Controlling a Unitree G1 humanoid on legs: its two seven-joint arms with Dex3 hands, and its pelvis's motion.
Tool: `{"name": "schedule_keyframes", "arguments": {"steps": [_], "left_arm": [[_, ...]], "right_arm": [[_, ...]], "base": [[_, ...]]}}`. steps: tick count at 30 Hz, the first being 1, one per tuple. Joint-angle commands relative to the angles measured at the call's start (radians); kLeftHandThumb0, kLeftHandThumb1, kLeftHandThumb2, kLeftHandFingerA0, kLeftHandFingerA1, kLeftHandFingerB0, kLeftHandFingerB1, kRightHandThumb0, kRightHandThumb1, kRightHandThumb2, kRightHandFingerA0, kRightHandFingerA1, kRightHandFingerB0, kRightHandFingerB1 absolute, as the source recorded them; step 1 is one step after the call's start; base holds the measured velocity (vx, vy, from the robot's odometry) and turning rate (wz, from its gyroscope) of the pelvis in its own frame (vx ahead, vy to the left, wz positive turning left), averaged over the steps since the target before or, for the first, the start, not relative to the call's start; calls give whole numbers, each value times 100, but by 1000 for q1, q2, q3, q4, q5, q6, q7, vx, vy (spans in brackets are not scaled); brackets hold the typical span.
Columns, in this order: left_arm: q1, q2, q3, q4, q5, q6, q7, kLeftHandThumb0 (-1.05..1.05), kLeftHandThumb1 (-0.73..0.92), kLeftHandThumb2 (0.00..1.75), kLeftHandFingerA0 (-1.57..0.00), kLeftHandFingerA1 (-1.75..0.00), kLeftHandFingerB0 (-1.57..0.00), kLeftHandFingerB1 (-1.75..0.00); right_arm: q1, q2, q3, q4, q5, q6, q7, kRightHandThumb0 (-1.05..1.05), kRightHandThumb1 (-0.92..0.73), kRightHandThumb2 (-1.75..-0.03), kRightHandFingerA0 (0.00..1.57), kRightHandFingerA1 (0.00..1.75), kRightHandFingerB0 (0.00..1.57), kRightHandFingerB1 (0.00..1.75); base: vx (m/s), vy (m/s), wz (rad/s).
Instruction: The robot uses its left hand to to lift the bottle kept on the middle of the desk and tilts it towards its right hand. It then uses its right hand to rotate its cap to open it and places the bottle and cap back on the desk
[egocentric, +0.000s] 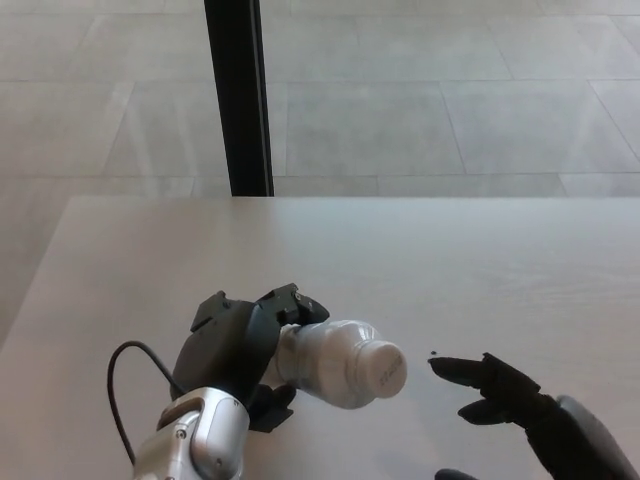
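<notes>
My left hand (238, 352) is shut on a white bottle (335, 362), holding it above the desk at the lower left. The bottle lies tilted, with its white cap (384, 367) pointing right and toward the camera. My right hand (500, 398) comes in from the lower right with its black fingers spread open. Its nearest fingertip sits a short gap to the right of the cap and does not touch it.
The pale desk (350, 260) fills the lower half, its far edge near mid-picture. A black post (239, 95) stands behind the desk on the tiled floor. A black cable (125, 380) loops from my left wrist. A small dark speck (433, 352) lies on the desk.
</notes>
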Motion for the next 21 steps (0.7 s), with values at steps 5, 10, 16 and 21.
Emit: {"name": "schedule_keyframes", "arguments": {"steps": [5,10,16,21], "left_arm": [[-65,-30,-24,44,71,289,-83,11,83,78,-71,-116,-62,-81],[-53,-32,-39,40,74,303,-76,13,82,76,-66,-115,-64,-69],[-42,-42,-39,40,70,297,-68,13,82,75,-66,-106,-65,-71],[-42,-52,-39,31,69,321,-73,13,83,72,-68,-99,-57,-65]], "right_arm": [[-93,38,104,-42,-522,116,-136,-69,-47,-83,41,77,25,50],[-137,82,99,-54,-550,166,-130,-78,-49,-84,47,83,23,50],[-147,97,104,-50,-565,160,-144,-78,-48,-85,59,82,20,50],[-147,115,113,-40,-585,161,-154,-71,-58,-58,69,98,18,39]], "base": [[0,0,0],[0,0,0],[0,0,0],[0,0,0]]}}
